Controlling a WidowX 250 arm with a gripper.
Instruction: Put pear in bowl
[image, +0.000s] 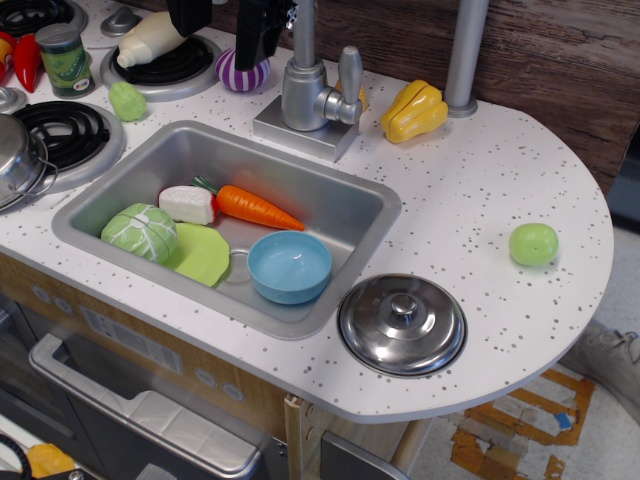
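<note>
The pear (533, 244) is a small smooth light-green fruit lying alone on the white speckled counter at the far right. The light-blue bowl (289, 266) sits upright and empty in the front right of the steel sink (350, 205). My gripper (223, 47) is at the top edge, above the back burner and left of the faucet, far from both pear and bowl. Only its two black fingers show. They stand apart with nothing between them.
In the sink lie a cabbage (140, 232), lime-green plate (203, 253), carrot (255, 207) and white-and-red piece (188, 204). A steel lid (402, 323) lies between bowl and pear. Faucet (305, 90), yellow pepper (414, 110), purple striped vegetable (243, 73), bumpy green lump (127, 100), pot (15, 160).
</note>
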